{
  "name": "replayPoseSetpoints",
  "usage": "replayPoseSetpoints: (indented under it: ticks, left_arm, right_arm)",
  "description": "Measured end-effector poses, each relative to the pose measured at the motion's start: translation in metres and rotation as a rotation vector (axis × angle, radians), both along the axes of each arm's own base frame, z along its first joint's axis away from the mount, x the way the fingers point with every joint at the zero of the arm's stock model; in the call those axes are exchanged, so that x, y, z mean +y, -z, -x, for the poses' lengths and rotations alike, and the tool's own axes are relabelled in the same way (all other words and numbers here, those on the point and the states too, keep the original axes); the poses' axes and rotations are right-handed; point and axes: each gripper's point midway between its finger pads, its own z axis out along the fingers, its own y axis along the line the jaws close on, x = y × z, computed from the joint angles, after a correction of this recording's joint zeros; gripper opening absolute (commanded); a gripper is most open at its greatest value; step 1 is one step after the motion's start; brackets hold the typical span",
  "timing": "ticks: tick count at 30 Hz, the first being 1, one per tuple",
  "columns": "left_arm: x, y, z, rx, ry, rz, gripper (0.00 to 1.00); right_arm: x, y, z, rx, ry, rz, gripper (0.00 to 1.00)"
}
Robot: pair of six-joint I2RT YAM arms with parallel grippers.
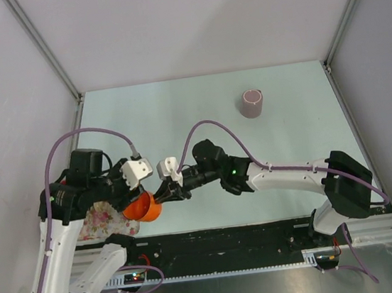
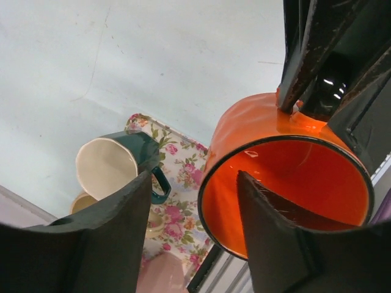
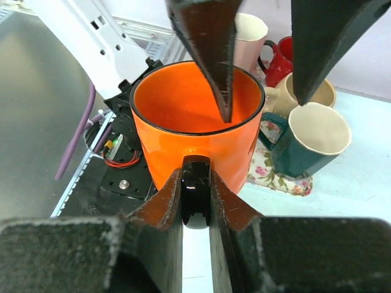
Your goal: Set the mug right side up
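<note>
From above, the orange mug (image 1: 145,208) hangs at the near edge of the pale surface (image 1: 199,110), just beside a floral tray (image 1: 94,222). It sits between the left claw (image 1: 138,198) and the right claw (image 1: 164,193). Its tilt cannot be told from here. A mauve cup (image 1: 251,103) stands well apart, toward the far side.

The left wrist camera looks into the orange mug (image 2: 244,140), which is glossy orange inside and out, with a thin dark rim and a shiny black handle (image 2: 321,97). The left claw (image 2: 194,183) is parted and straddles the mug's wall. One of its fingers (image 2: 110,244) is outside, clear of the wall, and the other reaches inside the mouth. A dark green mug (image 2: 143,149) with a cream inside lies on the tray (image 2: 183,159).

At the right wrist, the right claw (image 3: 197,195) is clamped on the black handle (image 3: 196,183), and the mug's (image 3: 201,152) handle side faces the camera. Behind it, on the tray (image 3: 269,174), are the green mug (image 3: 305,146), a beige mug (image 3: 317,94), a red mug (image 3: 284,58) and a pink mug (image 3: 247,43).
</note>
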Motion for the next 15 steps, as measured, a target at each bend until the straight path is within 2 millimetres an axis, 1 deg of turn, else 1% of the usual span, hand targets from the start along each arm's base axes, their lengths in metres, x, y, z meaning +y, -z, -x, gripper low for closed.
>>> replayPoseSetpoints:
  ticks: [2, 3, 6, 7, 9, 14, 15]
  left_arm:
    - [-0.003, 0.000, 0.000, 0.009, 0.006, 0.012, 0.37]
    - [-0.004, 0.000, 0.000, 0.015, 0.009, 0.018, 0.27]
    - [-0.007, 0.001, 0.003, 0.031, 0.014, 0.034, 0.09]
    - [-0.008, 0.000, 0.004, 0.028, 0.017, 0.039, 0.04]
    - [-0.006, 0.002, 0.006, 0.021, 0.022, 0.030, 0.01]
    - [0.002, 0.015, 0.019, 0.040, 0.015, 0.002, 0.00]
    - [0.004, 0.016, 0.021, 0.045, 0.010, -0.005, 0.07]
  right_arm:
    - [0.000, 0.000, 0.003, 0.002, -0.013, -0.001, 0.00]
    - [0.000, -0.001, 0.005, 0.005, -0.020, -0.002, 0.00]
    - [0.002, -0.001, 0.005, 0.005, -0.021, -0.009, 0.00]
    - [0.003, -0.001, 0.003, 0.004, -0.018, -0.012, 0.00]
    - [0.005, 0.000, 0.002, 0.008, -0.025, -0.016, 0.00]
    - [0.011, 0.012, 0.008, 0.036, -0.087, -0.009, 0.00]
    - [0.013, 0.013, 0.009, 0.038, -0.099, -0.011, 0.00]
